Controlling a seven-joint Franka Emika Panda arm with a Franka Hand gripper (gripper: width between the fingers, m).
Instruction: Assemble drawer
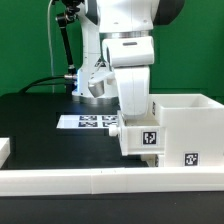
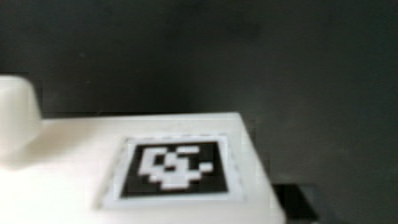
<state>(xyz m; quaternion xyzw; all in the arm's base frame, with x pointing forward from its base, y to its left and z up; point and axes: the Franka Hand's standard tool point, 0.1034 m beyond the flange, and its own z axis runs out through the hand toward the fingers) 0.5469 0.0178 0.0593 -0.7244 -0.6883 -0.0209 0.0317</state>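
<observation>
My gripper [image 1: 135, 100] reaches down into a small white tray [image 1: 140, 130] that carries a square tag [image 1: 150, 138]. The jaws look shut on the tray's wall, and their tips are hidden behind it. The tray hangs against the left side of the large hollow shell [image 1: 190, 120], which stands at the exterior view's right with its own tag [image 1: 191, 157]. In the wrist view the tray's white face [image 2: 71, 160] and its tag [image 2: 173, 168] fill the lower part. A rounded white knob [image 2: 15, 110] shows at the edge, and one dark fingertip [image 2: 295, 205] sits beside the tray.
The marker board [image 1: 88, 122] lies flat on the black table behind the tray. A long low white rail [image 1: 100, 182] runs along the front, and a short rail piece [image 1: 4, 150] sits at the exterior view's left. The robot base and cables stand at the back.
</observation>
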